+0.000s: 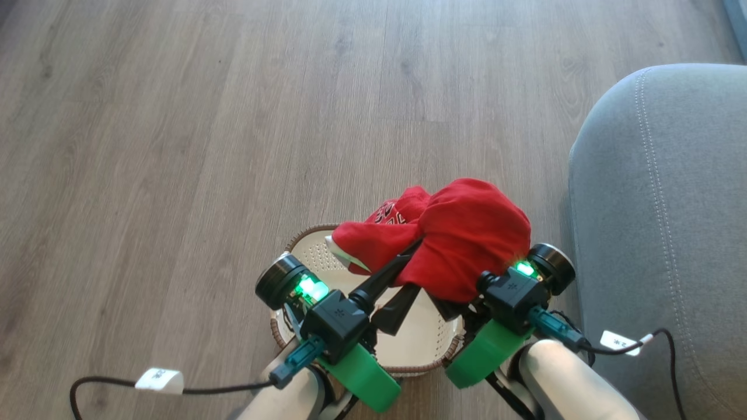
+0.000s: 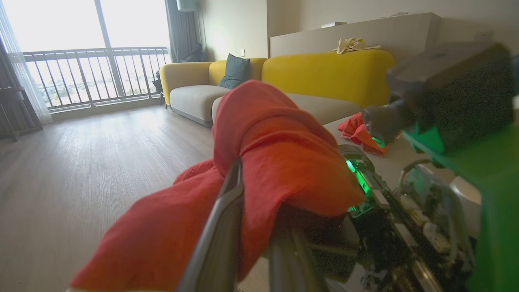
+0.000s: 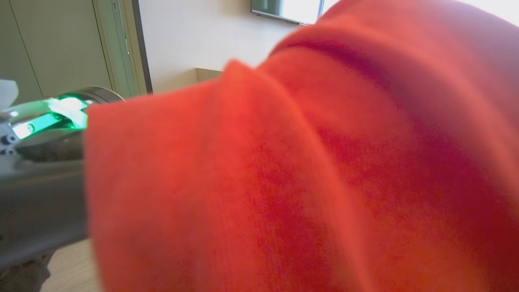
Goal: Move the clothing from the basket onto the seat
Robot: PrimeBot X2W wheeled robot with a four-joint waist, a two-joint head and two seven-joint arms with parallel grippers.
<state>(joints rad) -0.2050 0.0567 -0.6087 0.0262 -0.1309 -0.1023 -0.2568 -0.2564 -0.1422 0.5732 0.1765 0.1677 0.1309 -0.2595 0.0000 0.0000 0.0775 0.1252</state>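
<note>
The red clothing (image 1: 467, 233) hangs bunched above the cream basket (image 1: 307, 235), which stands on the floor under both arms. My left gripper (image 1: 408, 265) reaches up and right into the bundle. In the left wrist view its fingers (image 2: 221, 227) are shut on a fold of red fabric (image 2: 279, 162). My right gripper (image 1: 454, 306) sits under the bundle's right edge, its fingers covered by cloth. Red cloth (image 3: 304, 174) blocks most of the right wrist view. The grey seat (image 1: 671, 204) lies just to the right. In the left wrist view, another red garment (image 2: 359, 132) lies on it.
Wood flooring (image 1: 233, 116) stretches ahead and to the left. Cables with white tags (image 1: 159, 379) trail from both wrists. The left wrist view shows a yellow sofa (image 2: 324, 73) with a dark cushion and a balcony railing (image 2: 89, 69) far off.
</note>
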